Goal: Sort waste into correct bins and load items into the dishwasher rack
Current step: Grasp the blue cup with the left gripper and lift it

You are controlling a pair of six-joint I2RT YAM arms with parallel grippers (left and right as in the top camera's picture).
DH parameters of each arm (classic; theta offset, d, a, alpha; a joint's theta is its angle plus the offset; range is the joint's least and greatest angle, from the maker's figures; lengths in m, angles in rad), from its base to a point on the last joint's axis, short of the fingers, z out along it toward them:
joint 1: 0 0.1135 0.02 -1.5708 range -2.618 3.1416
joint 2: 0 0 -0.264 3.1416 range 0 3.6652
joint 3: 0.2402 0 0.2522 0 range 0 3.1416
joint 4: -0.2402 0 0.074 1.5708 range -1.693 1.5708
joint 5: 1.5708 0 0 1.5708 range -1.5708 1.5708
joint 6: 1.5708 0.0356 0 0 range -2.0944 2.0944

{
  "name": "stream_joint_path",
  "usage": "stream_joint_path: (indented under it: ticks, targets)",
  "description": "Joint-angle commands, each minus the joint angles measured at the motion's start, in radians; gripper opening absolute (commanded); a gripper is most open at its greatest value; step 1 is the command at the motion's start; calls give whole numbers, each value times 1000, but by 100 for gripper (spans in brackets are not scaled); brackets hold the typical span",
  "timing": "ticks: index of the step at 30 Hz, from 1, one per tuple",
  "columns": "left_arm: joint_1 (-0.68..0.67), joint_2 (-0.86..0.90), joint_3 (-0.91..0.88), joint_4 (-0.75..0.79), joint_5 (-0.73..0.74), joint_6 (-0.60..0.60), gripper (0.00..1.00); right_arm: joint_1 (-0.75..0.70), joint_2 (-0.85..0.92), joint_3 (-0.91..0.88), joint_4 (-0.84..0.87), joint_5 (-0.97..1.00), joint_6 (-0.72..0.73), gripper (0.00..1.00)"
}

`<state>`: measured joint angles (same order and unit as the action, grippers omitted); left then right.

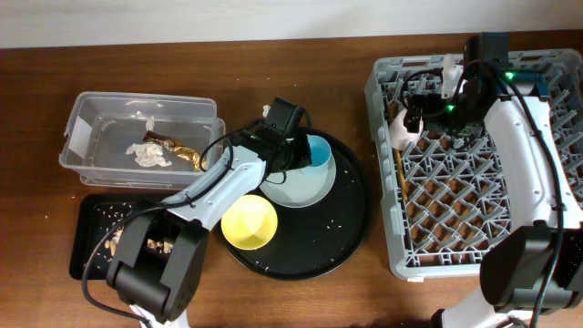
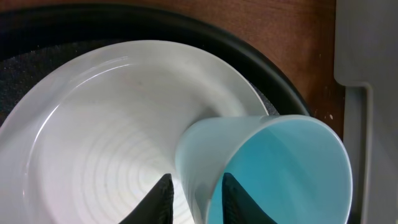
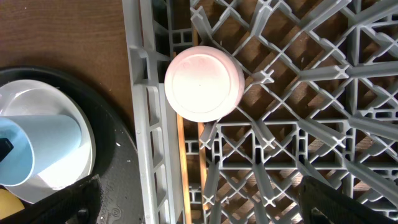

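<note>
The blue cup (image 1: 319, 152) (image 2: 280, 168) lies tilted on the pale plate (image 1: 296, 187) (image 2: 93, 124). My left gripper (image 1: 305, 150) (image 2: 198, 176) is closing on its wall, one finger inside and one outside. A yellow bowl (image 1: 249, 222) sits beside the plate. The pink cup (image 1: 401, 132) (image 3: 204, 83) stands upside down in the grey dishwasher rack (image 1: 383, 182) (image 3: 149, 124), next to the wooden chopsticks (image 3: 181, 149). My right gripper (image 1: 417, 107) (image 3: 208, 199) hangs open above the rack, holding nothing. The clear tub (image 1: 82, 137) holds a tissue (image 1: 150, 153) and a gold wrapper (image 1: 178, 146). Food scraps (image 1: 114, 239) lie in the black rectangular tray (image 1: 86, 237).
Plate, cup and bowl rest on a large round black tray (image 1: 346, 228) between the bins and the rack. My left arm partly covers the rectangular tray. The brown table shows along the far side and between the round tray and the rack.
</note>
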<state>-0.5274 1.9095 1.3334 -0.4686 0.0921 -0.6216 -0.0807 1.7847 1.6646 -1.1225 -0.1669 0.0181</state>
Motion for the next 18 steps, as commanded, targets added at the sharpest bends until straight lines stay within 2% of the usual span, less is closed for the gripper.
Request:
stream_joint_path:
  ticks: [1, 3, 10, 15, 18]
  targets:
    - [1, 11, 6, -2, -11, 4, 14, 2, -16, 17, 0, -6, -2, 98]
    - [5, 11, 6, -3, -11, 4, 1, 2, -16, 17, 0, -6, -2, 98]
    - [27, -6, 6, -4, 35, 5, 1, 2, -16, 17, 0, -6, -2, 98]
    - [124, -104, 10, -2, 373, 50, 1, 2, -16, 17, 0, -6, -2, 98]
    - [227, -165, 13, -2, 722, 109, 1, 2, -16, 17, 0, -6, -2, 98]
